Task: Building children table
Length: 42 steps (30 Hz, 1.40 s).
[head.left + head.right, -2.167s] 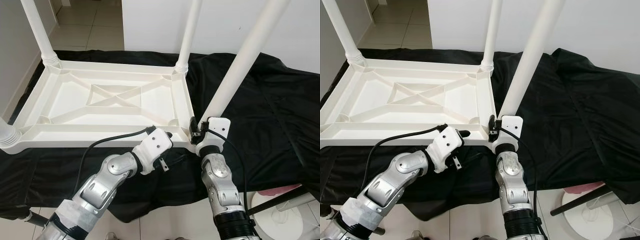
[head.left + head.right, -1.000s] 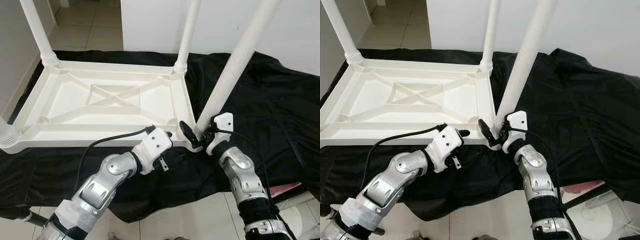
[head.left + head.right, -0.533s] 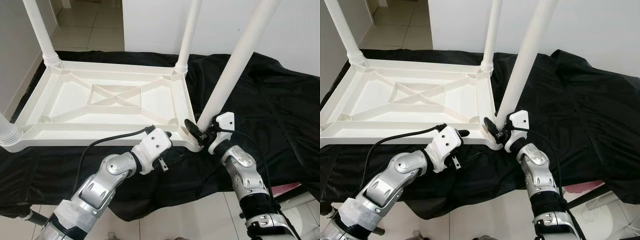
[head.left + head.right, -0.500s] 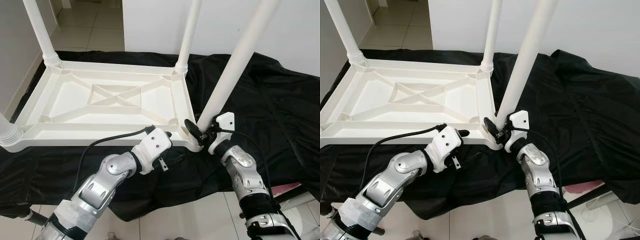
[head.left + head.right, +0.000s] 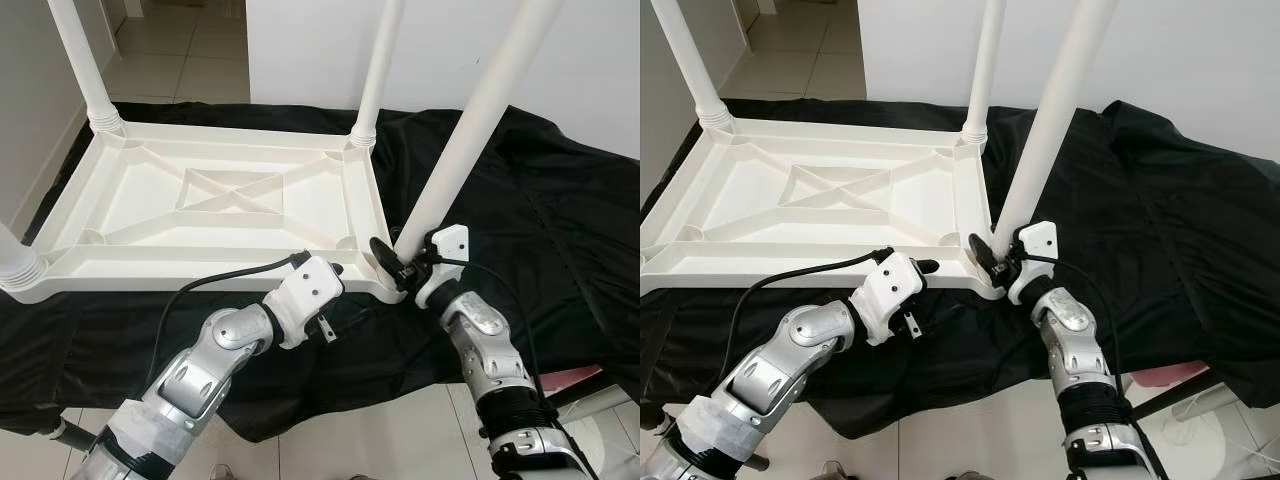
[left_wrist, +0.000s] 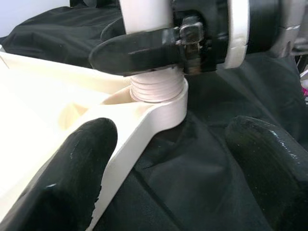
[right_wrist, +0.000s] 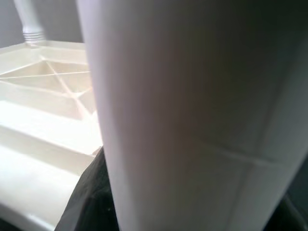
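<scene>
Upturned white plastic children's table (image 5: 230,200) lying on black cloth (image 5: 520,190), right tool (image 5: 398,262) clamping the near-right white tubular leg (image 5: 470,125) at its threaded socket, left tool (image 5: 335,270), fingers (image 6: 79,178) spread, straddling the table's near rim

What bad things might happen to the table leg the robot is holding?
The right end effector grips the leg just above its threads, some still showing above the corner socket, so the tilted leg may jam crooked. The left end effector only rests by the table's rim, so the table might slide on the black cloth.
</scene>
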Motion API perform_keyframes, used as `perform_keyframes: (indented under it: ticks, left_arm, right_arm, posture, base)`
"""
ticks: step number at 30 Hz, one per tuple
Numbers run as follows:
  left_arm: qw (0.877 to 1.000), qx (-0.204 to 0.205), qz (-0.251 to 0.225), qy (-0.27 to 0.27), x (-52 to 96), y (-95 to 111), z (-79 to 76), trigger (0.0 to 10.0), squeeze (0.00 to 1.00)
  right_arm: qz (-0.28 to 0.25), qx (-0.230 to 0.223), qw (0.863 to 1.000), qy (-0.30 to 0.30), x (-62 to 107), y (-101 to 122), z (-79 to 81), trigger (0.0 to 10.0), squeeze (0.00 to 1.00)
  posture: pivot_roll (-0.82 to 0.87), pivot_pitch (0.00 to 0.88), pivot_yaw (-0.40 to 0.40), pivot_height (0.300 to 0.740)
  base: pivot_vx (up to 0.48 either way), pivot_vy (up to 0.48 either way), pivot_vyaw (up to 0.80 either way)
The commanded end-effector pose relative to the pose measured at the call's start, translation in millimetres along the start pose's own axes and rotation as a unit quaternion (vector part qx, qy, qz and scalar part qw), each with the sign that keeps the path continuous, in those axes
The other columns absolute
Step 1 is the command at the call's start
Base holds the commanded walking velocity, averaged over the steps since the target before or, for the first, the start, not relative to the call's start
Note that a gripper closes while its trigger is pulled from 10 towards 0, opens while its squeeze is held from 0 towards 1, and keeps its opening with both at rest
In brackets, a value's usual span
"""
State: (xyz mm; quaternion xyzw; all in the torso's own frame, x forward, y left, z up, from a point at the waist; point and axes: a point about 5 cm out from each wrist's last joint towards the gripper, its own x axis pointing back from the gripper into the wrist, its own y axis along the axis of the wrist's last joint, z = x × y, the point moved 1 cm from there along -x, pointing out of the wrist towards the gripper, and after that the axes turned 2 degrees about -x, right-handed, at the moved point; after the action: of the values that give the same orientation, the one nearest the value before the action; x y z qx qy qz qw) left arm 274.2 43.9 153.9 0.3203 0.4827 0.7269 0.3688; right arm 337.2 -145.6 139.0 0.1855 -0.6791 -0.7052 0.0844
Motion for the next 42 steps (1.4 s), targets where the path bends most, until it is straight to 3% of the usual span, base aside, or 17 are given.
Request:
perform_keyframes:
  ticks: [1, 15, 16, 35, 36, 37, 38, 42]
  left_arm:
    - [1.0, -0.003, 0.0, -0.031, 0.4, -0.4, -7.1, 10.0, 0.0]
    - [0.999, 0.001, -0.002, -0.032, -0.7, -0.2, -8.0, 10.0, 0.0]
    - [0.999, 0.002, -0.002, -0.032, -0.5, -0.2, -9.6, 10.0, 0.0]
    - [0.999, 0.005, -0.001, -0.032, 0.0, -0.4, -9.2, 10.0, 0.0]
    - [1.0, 0.004, -0.001, -0.031, 0.0, 0.0, -8.5, 10.0, 0.0]
    - [1.0, 0.004, -0.001, -0.031, 0.0, 0.0, -8.5, 10.0, 0.0]
    - [1.0, 0.005, -0.002, -0.029, 0.0, 0.2, -7.9, 10.0, 0.0]
    - [1.0, 0.006, -0.001, -0.026, 0.1, -0.1, -7.0, 10.0, 0.0]
  right_arm:
    - [0.026, -0.003, 0.999, -0.033, 4.5, -10.1, -3.4, 10.0, 0.0]
    - [0.032, -0.038, 0.981, -0.19, 12.9, -17.1, 23.0, 10.0, 0.0]
    - [0.028, -0.057, 0.977, -0.202, 9.9, -16.3, 34.2, 10.0, 0.0]
    - [0.028, -0.035, 0.975, -0.217, 10.4, -8.7, 35.3, 10.0, 0.01]
    - [0.028, -0.034, 0.974, -0.22, 10.5, -7.6, 34.9, 10.0, 0.82]
    - [0.028, -0.034, 0.974, -0.22, 10.5, -7.6, 34.9, 10.0, 0.82]
    - [0.023, -0.035, 0.976, -0.213, 9.4, -5.5, 35.4, 10.0, 1.0]
    - [0.014, -0.031, 0.977, -0.209, 8.5, -2.0, 33.8, 10.0, 1.0]
  posture:
    - [0.01, 0.04, -0.091, 0.74]
    - [0.0, 0.046, -0.094, 0.74]
    - [0.0, 0.049, -0.093, 0.74]
    - [0.0, 0.06, -0.089, 0.74]
    - [0.0, 0.065, -0.09, 0.74]
    - [0.0, 0.065, -0.09, 0.74]
    - [0.0, 0.067, -0.091, 0.74]
    - [0.0, 0.073, -0.089, 0.74]
  base:
    - [0.0, 0.0, 0.0]
    - [0.0, 0.0, 0.0]
    - [0.0, 0.0, 0.0]
    - [0.0, 0.0, 0.0]
    - [0.0, 0.0, 0.0]
    - [0.0, 0.0, 0.0]
    - [0.0, 0.0, 0.0]
    - [0.0, 0.0, 0.0]
